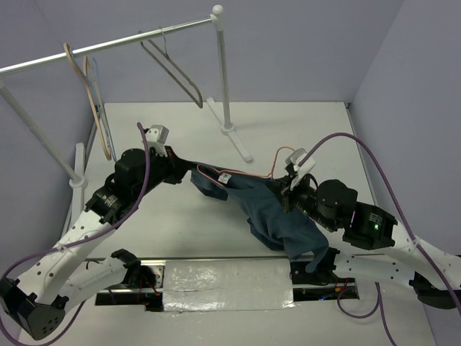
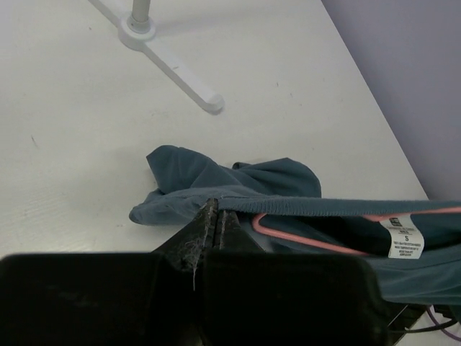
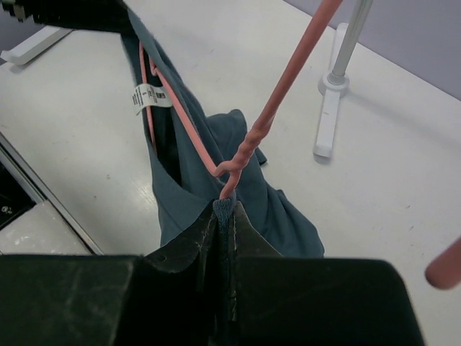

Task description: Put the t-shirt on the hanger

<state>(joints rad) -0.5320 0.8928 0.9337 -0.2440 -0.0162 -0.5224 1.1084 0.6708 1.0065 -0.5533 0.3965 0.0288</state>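
Cloth is stretched in the air between the two claws. It is a limp dark slate-blue t-shirt (image 1: 277, 216), held up over the white table (image 1: 180, 137), a bit right of the middle. The left claw (image 2: 215, 216) is squeezed tight, with the edge of the neck hole pinched between its black tips. The right claw (image 3: 225, 210) is squeezed tight too, on a fold of cloth at the other side of the neck hole. A very thin red-pink wire hanger (image 3: 253, 135) pokes into the neck hole, next to the small white label (image 2: 403, 236). Its twisted stem comes down to the right claw's tips and touches the cloth there. I cannot tell if that claw grips the wire as well. The rest of the t-shirt droops toward the near edge of the table on the right. At the far side stands a white rack with a silver rail (image 1: 115, 43). A thicker grey-brown hanger (image 1: 198, 101) and pale wooden hangers (image 1: 86, 94) hang on it.
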